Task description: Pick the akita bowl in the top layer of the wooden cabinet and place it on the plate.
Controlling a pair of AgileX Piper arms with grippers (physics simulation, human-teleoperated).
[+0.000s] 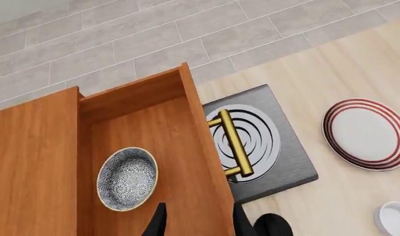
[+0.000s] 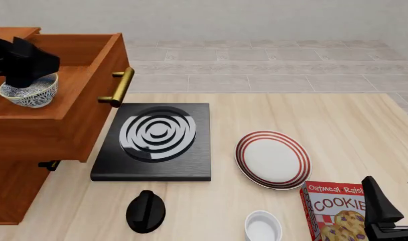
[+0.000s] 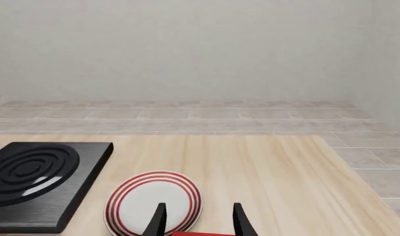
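The wooden cabinet (image 2: pixel 29 150) stands at the table's left with its top layer (image 2: pixel 90 100) pulled out. The akita bowl (image 2: pixel 28 91), patterned blue and white, sits inside that drawer and also shows as the bowl (image 1: pixel 126 178) in the left wrist view. My left gripper (image 1: pixel 199 209) is open and empty above the drawer, a little off the bowl. In the front view the left arm (image 2: pixel 19 60) hangs dark over the bowl and hides the fingers. The red-striped plate (image 2: pixel 273 159) lies on the table at centre right. My right gripper (image 2: pixel 393 188) is open and empty near the front right corner.
A black stove slab (image 2: pixel 155 140) with white rings lies between cabinet and plate, under the drawer's brass handle (image 2: pixel 120 86). A black knob-shaped object (image 2: pixel 145 211), a white ramekin (image 2: pixel 263 227) and a cookie box (image 2: pixel 334 213) sit along the front edge.
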